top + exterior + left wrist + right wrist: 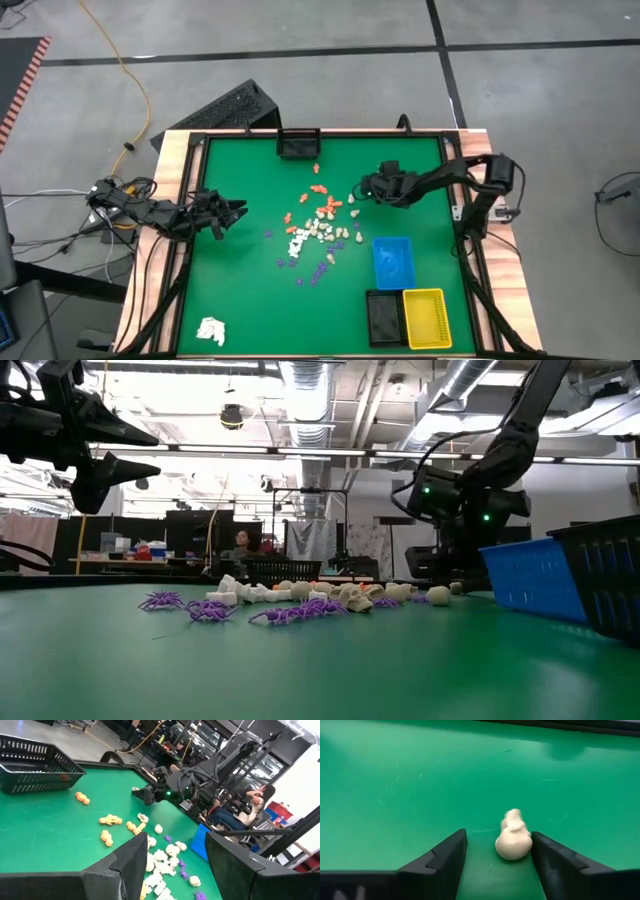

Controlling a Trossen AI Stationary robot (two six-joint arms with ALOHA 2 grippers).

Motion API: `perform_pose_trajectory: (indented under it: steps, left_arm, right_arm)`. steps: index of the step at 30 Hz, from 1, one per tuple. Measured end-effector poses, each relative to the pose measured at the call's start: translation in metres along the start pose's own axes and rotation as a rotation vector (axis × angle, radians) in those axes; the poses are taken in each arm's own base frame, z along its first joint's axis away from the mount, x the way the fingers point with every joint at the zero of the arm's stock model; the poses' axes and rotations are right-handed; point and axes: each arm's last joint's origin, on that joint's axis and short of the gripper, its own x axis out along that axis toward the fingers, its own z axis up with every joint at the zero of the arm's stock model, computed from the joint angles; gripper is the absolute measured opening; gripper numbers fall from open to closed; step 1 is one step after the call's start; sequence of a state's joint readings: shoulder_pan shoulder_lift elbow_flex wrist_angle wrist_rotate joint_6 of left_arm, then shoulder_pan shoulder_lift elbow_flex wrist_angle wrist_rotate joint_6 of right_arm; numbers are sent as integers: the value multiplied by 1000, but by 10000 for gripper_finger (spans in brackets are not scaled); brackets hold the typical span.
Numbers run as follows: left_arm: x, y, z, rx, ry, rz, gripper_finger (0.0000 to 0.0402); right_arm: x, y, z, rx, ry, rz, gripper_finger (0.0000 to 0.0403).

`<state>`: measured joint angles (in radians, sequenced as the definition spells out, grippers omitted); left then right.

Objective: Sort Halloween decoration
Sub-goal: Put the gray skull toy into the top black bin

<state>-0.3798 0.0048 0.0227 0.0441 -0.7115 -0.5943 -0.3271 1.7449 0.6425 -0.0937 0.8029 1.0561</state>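
Observation:
The Halloween decoration pieces (pixel 318 228) lie scattered mid-table on the green mat: orange ones toward the far side, cream and white in the middle, purple toward the near side. My right gripper (pixel 363 187) is low at the pile's far right edge and open. In the right wrist view a cream piece (pixel 513 840) lies on the mat between my right gripper's (pixel 498 835) fingers. My left gripper (pixel 238 209) hovers open, raised over the table's left part, apart from the pile; it also shows in the left wrist view (pixel 176 836). My right gripper comes low over the mat with its open fingers on either side of the cream piece (pixel 520 842), which lies on the mat. The piece sits right beside one finger (pixel 542 852); I cannot tell whether they touch.
A blue tray (pixel 392 262), a black tray (pixel 383 317) and a yellow tray (pixel 424 317) stand at the near right. A black basket (pixel 298 145) sits at the far edge. A white paper-like wad (pixel 211 330) lies at the near left corner. People sit beyond the table.

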Motion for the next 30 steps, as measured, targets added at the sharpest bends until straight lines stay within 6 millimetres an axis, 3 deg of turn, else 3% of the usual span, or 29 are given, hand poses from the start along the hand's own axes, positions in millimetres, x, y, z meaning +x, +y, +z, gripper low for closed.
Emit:
perform_pose_trajectory:
  steps: [4,15,21,30]
  left_arm:
    - [0,0,0,-2,9,-14,189]
    - [0,0,0,6,9,-14,189]
    - [0,0,0,6,9,-14,189]
    - [0,0,0,14,9,-13,189]
  right_arm:
    - [6,-1,-8,20,13,-23,202]
    - [6,0,-10,29,12,-29,62]
    - [-3,3,-6,47,11,21,52]
    - [-36,15,29,50,11,239,50]
